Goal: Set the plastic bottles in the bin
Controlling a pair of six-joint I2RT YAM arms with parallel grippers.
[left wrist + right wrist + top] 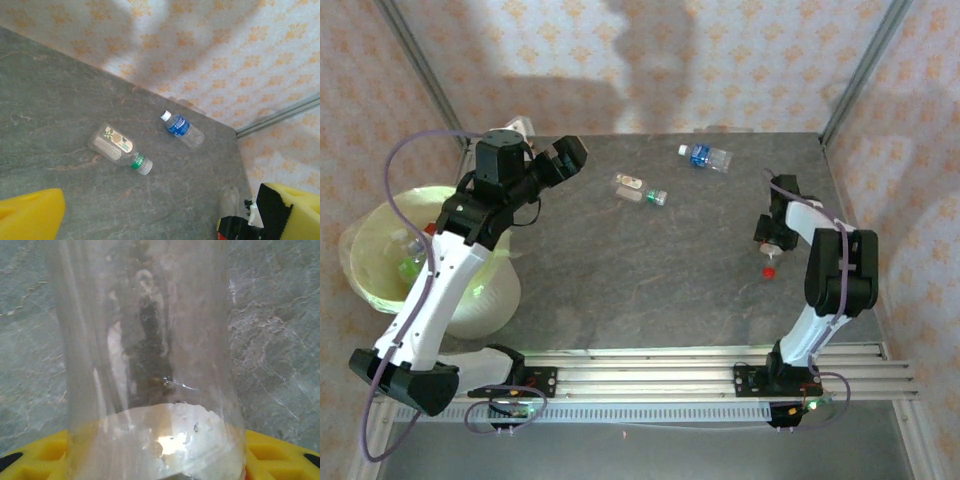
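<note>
My right gripper (769, 243) is shut on a clear plastic bottle (150, 340) low over the table's right side; its red cap (769, 271) points toward me. Yellow fingers (272, 450) flank the bottle's body. Two more bottles lie on the grey table: one with a green band and beige label (640, 190) (120, 148), one with a blue label and white cap (705, 156) (182, 129). My left gripper (566, 156) (162, 210) hangs open and empty above the table's far left, apart from both. The pale yellow-green bin (365, 275) stands off the table's left edge with bottles inside.
The table (650, 290) ends at a papered back wall with metal posts (860, 70) at the corners. The left arm (440, 270) reaches over the bin's right side. A rail (650, 375) carries both bases at the near edge.
</note>
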